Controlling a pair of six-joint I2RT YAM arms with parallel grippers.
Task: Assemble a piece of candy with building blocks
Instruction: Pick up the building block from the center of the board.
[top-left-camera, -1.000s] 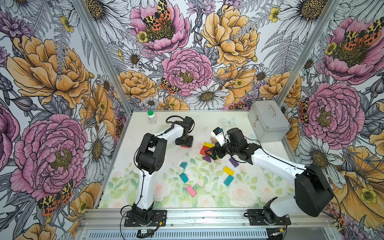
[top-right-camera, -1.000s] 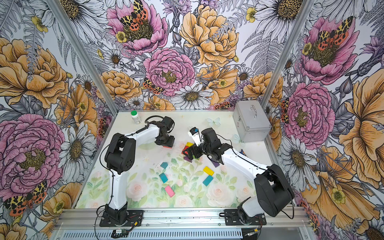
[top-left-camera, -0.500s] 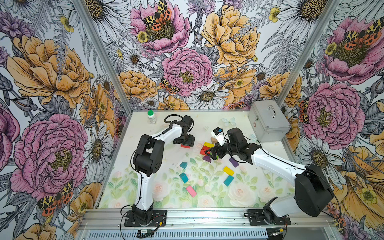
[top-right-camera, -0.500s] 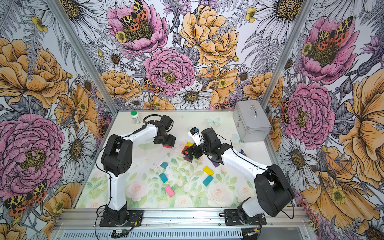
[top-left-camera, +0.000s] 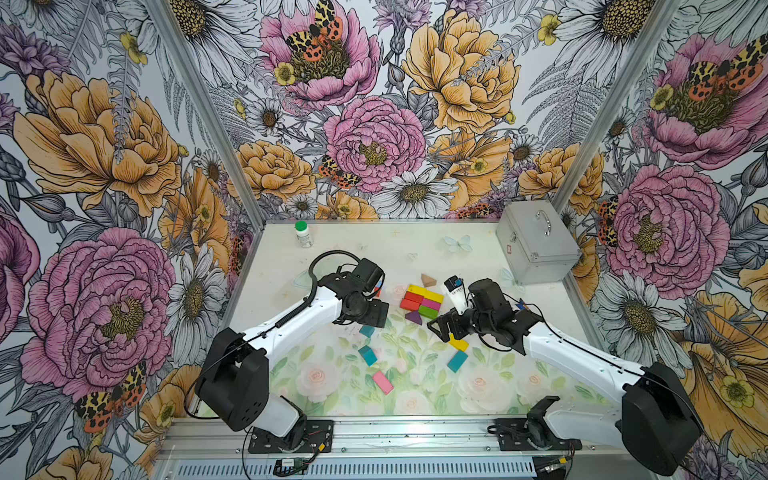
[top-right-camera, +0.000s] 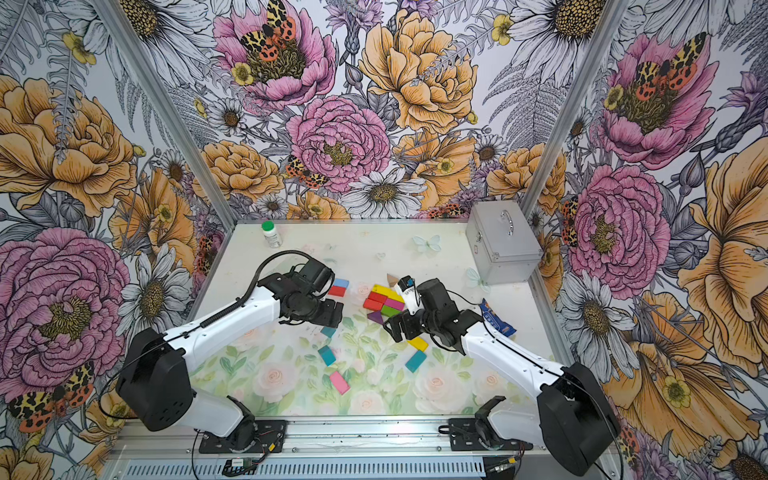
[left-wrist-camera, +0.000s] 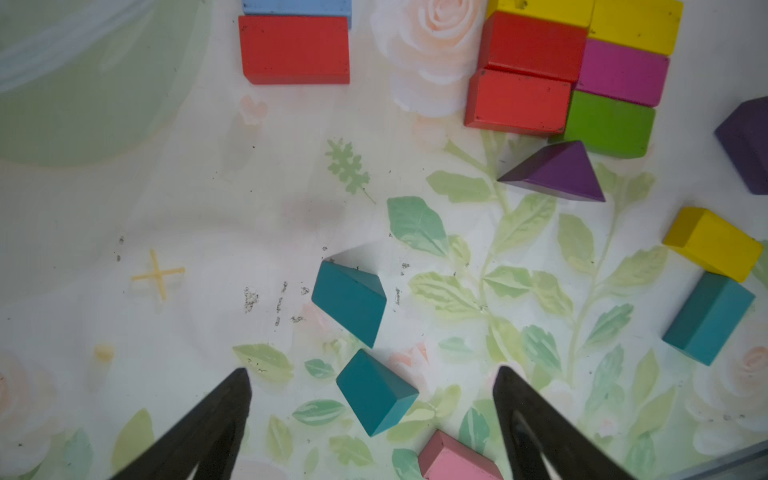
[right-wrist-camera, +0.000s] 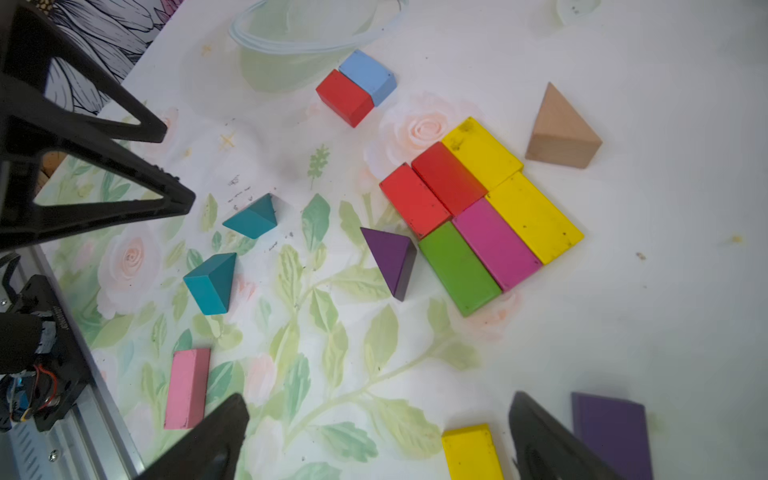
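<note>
A flat cluster of yellow, red, magenta and green building blocks (top-left-camera: 422, 300) lies mid-table, with a purple triangle (top-left-camera: 413, 318) at its near edge and a tan triangle (top-left-camera: 428, 279) behind it. A red brick (top-right-camera: 337, 291) rests against a light blue brick (top-right-camera: 341, 283), apart from the cluster. My left gripper (left-wrist-camera: 372, 374) hangs open over a teal brick (left-wrist-camera: 376, 392), holding nothing, with a teal triangle (left-wrist-camera: 349, 301) just beyond. My right gripper (right-wrist-camera: 378, 401) is open and empty; a yellow brick (right-wrist-camera: 471, 453) and a purple brick (right-wrist-camera: 611, 436) lie by one finger.
A silver case (top-left-camera: 536, 245) stands at the back right and a green-capped white bottle (top-left-camera: 303, 234) at the back left. A blue-and-white snack packet (top-right-camera: 496, 318) lies behind the right arm. A pink brick (top-left-camera: 382, 382) and a teal brick (top-left-camera: 457, 360) lie toward the front.
The left gripper has opened, left the red brick beside the light blue one, and drawn back toward the front of the table. The right arm has shifted slightly toward the front.
</note>
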